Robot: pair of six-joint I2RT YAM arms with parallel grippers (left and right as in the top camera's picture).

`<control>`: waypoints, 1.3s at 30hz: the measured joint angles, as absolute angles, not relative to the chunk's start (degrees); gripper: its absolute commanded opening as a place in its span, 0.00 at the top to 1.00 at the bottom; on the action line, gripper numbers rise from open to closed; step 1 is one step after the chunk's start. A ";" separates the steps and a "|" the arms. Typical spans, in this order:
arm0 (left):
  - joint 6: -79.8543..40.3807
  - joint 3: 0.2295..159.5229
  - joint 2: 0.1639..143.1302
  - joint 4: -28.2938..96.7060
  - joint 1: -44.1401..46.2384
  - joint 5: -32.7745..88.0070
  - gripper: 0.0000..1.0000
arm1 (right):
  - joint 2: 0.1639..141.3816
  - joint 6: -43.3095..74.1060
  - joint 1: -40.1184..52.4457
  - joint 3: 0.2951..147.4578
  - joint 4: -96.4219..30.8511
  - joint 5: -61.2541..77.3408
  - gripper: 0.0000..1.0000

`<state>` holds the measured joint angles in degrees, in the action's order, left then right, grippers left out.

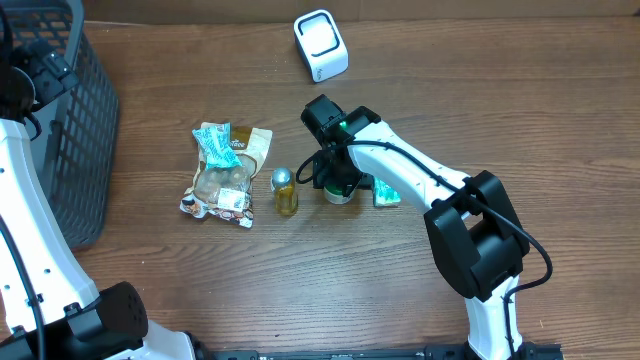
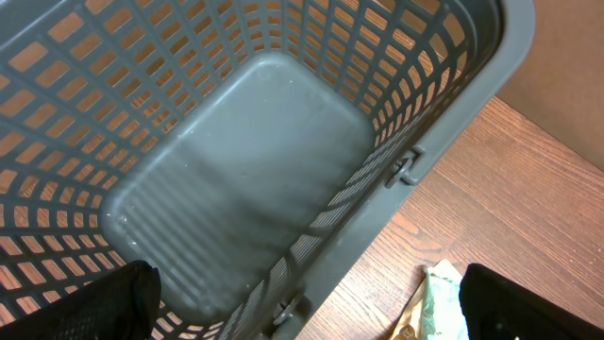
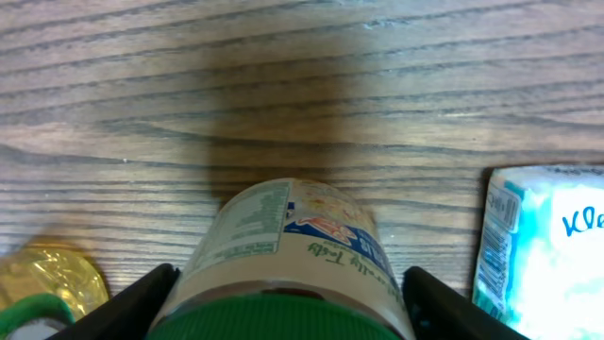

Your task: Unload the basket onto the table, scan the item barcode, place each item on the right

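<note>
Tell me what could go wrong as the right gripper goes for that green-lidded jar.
The jar stands close between the small bottle and the tissue pack, so the right gripper might knock either one. The jar is round, so it could slip or twist, and its barcode isn't visible.

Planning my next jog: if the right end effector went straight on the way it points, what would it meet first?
The green-lidded jar, already between the fingers of the right end effector; the wooden table lies beyond. Depth to the jar is unclear.
</note>
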<state>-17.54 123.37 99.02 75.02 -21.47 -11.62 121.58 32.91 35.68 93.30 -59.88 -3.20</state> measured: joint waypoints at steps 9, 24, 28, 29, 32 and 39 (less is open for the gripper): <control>-17.54 123.37 99.02 75.02 -21.47 -11.62 0.01 | 121.73 32.86 34.37 94.61 -66.52 -2.72 0.57; -17.54 123.37 99.02 75.02 -21.47 -11.62 0.00 | 122.43 32.86 26.59 100.49 -85.32 16.67 0.57; -17.54 123.37 99.02 75.02 -21.47 -11.62 0.00 | 122.43 32.86 26.00 100.49 -88.68 23.66 0.56; -17.54 123.37 99.02 75.02 -21.47 -11.62 0.00 | 122.43 32.86 25.96 100.49 -89.25 25.10 0.56; -17.54 123.37 99.02 75.02 -21.47 -11.62 0.00 | 122.43 32.86 25.93 100.49 -90.76 28.67 0.56; -17.54 123.37 99.02 75.02 -21.47 -11.62 0.00 | 122.43 32.95 25.91 100.49 -92.25 35.07 0.56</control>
<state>-17.54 123.37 99.02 75.02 -21.47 -11.62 122.43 32.95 25.91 100.49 -92.25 35.07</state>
